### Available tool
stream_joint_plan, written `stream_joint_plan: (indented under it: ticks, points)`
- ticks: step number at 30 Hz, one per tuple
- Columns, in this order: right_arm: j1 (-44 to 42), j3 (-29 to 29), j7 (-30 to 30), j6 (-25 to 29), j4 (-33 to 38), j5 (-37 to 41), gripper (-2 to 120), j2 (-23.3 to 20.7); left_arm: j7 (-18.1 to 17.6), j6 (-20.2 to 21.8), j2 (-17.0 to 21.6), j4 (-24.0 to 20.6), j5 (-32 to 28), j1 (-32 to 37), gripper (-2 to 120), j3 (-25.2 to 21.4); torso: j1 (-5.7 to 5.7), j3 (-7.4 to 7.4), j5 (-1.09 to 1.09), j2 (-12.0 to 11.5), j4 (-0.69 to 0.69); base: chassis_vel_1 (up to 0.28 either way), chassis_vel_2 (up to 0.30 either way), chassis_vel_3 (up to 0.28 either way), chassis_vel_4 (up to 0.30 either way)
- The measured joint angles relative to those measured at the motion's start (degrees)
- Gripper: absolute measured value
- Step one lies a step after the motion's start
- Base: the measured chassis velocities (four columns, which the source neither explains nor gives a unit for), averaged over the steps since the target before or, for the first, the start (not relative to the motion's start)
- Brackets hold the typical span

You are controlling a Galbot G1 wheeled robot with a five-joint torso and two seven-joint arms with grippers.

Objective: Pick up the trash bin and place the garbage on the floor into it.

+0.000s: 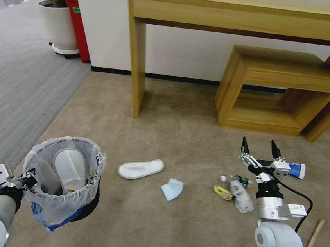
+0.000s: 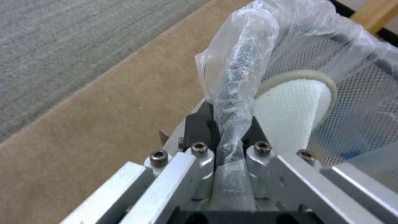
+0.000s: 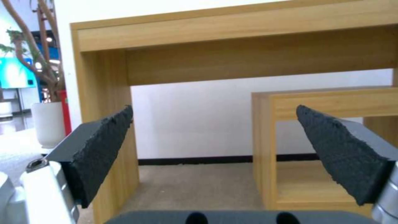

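Head view looks down over the floor point(image 1: 179, 140); wrist views sit close, the right facing the wooden table point(image 3: 232, 40) both show

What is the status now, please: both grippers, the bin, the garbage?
Left gripper shut on trash bin rim, bin off the floor, one slipper inside. Right gripper open, empty, above the bottle and wrappers. Second slipper, mask on carpet.
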Motion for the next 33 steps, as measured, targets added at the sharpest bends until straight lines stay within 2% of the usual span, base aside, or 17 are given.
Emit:
stream_joint_plan:
  ticks: [7, 24, 33]
  points:
    - [0.4, -0.5, 0.0, 0.5, -0.1, 0.3, 100, -0.1, 0.2, 0.0, 0.0, 0.6, 0.2, -0.3, 3, 0.1, 0.01, 0.00, 0.05, 0.0, -0.02, 0.020, 0.039, -0.033, -0.034]
    - [0.0, -0.1, -3.7, 1.3, 0.2, 2.3, 100, -0.1, 1.3, -0.5, -0.4, 1.7, 2.2, 0.1, 3, -0.5, 0.00, -0.01, 0.03, 0.0, -0.01, -0.009, -0.010, 0.007, 0.006]
    - [-0.2, 0.1, -4.2, 1.4, 0.6, 3.6, 100, -0.1, 1.4, -0.5, -0.6, 0.9, 2.1, 0.4, 3, -0.3, 0.00, 0.00, 0.04, 0.0, -0.01, -0.123, 0.128, 0.119, -0.126]
